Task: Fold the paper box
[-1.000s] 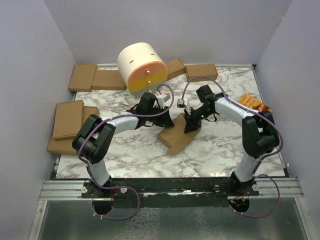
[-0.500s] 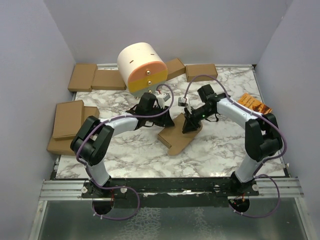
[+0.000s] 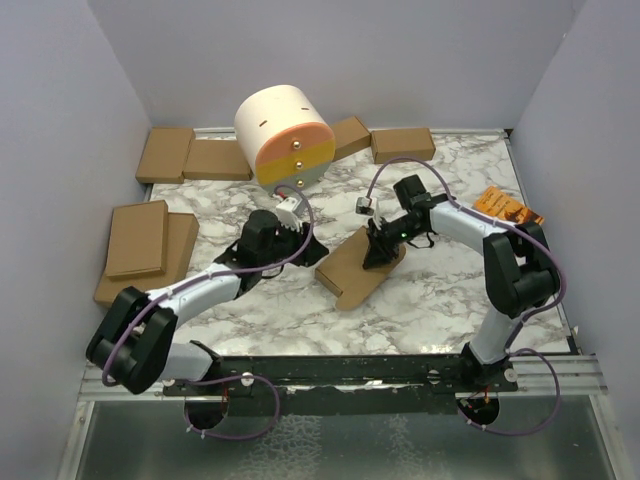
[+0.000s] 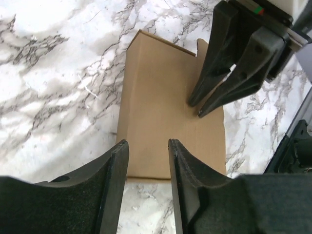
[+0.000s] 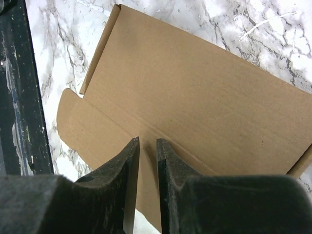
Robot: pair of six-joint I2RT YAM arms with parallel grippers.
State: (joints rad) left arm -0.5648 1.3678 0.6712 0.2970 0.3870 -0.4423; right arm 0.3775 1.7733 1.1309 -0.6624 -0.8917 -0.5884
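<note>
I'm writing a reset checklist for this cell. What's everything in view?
paper box: one, brown, flat at table centre
other cardboard boxes: at least six, brown, back edge and left stack
drum: one, cream with orange-yellow face, back centre
booklet: one, orange, right edge
table: one, white-grey marble, under everything
arms: two, white and black, bolted at near edge
left gripper: one, black, open, just left of the paper box
right gripper: one, black, narrowly open, tips on the paper box

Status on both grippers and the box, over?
Left gripper open, empty, poised at the edge of the flat brown cardboard box. Right gripper jaws a slit apart, tips down on the box's top. Spare cardboard boxes sit well off left.
</note>
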